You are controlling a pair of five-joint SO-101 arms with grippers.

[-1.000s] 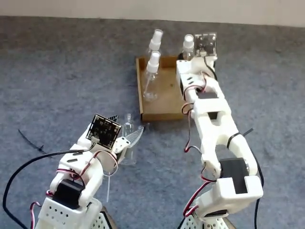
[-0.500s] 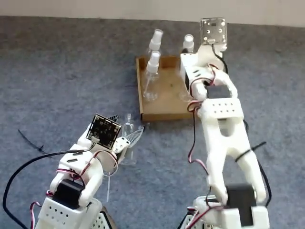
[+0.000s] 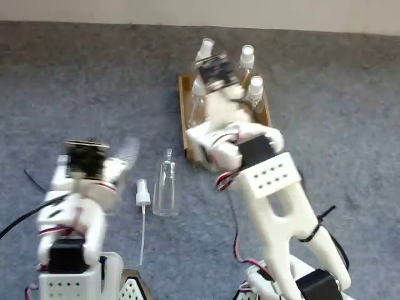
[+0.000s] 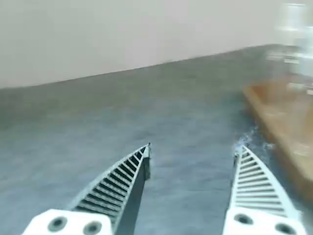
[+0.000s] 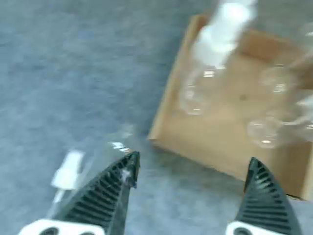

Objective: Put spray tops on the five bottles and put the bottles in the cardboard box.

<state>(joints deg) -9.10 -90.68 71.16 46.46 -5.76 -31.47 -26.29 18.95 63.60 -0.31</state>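
Cardboard box half behind R arm.

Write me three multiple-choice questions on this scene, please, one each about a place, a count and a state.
1. Where is the loose spray top?
A) on the carpet beside the uncapped bottle
B) screwed onto a bottle
C) held in a pincer

2. How many bottles are on the carpet outside the box?
A) three
B) one
C) two

3. How is the left pincer?
A) shut on a bottle
B) shut on a spray top
C) open and empty

Answers:
1 A, it lies on the carpet next to the uncapped bottle.
2 B, the uncapped bottle alone is outside the box.
3 C, its fingers stand apart with nothing between them.
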